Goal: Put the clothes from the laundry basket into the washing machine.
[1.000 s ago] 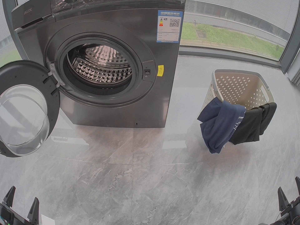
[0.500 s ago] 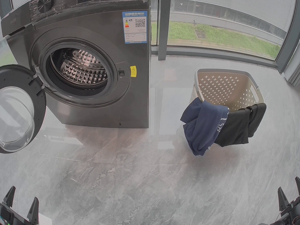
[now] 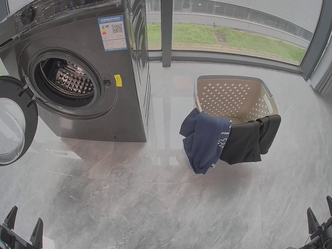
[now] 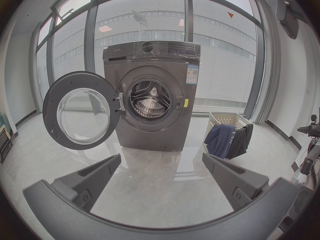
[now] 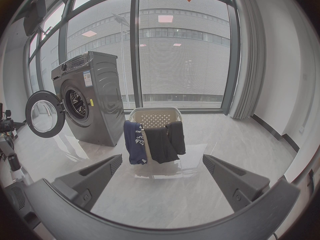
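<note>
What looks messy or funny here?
A blue garment and black clothes hang over the front rim of the laundry basket instead of lying inside it. The washing machine has its door swung wide open, which suits loading. Nothing looks spilled or broken.

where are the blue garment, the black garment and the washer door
blue garment (image 3: pixel 204 140), head view, middle of its hanging fold
black garment (image 3: pixel 243 143), head view, middle of its hanging panel
washer door (image 3: pixel 11 130), head view, its glass window
</note>
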### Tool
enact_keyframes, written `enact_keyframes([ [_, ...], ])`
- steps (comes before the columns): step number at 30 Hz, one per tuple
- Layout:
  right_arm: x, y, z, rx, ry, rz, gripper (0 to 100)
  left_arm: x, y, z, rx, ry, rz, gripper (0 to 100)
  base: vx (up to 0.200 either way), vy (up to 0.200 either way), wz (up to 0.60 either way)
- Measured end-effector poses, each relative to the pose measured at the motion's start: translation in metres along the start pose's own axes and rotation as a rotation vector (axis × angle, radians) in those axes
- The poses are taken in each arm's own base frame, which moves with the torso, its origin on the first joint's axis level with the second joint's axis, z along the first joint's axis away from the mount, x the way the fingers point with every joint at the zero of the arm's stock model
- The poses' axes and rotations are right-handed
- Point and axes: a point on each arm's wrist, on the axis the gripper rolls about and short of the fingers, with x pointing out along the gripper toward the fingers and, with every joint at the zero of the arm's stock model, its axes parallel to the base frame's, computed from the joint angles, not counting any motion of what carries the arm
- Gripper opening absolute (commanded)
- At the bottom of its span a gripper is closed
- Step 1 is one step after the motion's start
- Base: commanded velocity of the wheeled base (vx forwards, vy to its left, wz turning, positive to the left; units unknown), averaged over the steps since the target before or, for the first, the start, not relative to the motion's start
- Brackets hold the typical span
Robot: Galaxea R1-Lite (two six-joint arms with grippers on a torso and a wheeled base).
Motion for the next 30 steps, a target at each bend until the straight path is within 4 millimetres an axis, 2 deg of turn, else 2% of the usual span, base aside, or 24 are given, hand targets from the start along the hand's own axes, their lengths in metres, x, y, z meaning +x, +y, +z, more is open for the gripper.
enact_keyframes([
  [15, 0.0001, 0.0001, 0.0002, 0.0, -0.001, 0.001, 100, 0.0, 0.0001, -0.0002, -0.014, 0.001, 0.005, 100, 0.0, 0.0, 0.0],
  [27, 0.0001, 0.0003, 0.0001, -0.003, 0.0, 0.009, 100, 0.0, 0.0001, -0.0002, -0.016, 0.001, 0.006, 100, 0.2, 0.0, 0.0],
  [30, 0.0, 0.0003, 0.0002, -0.003, -0.001, 0.011, 100, 0.0, 0.0001, -0.0001, -0.016, 0.001, 0.006, 100, 0.0, 0.0, 0.0],
])
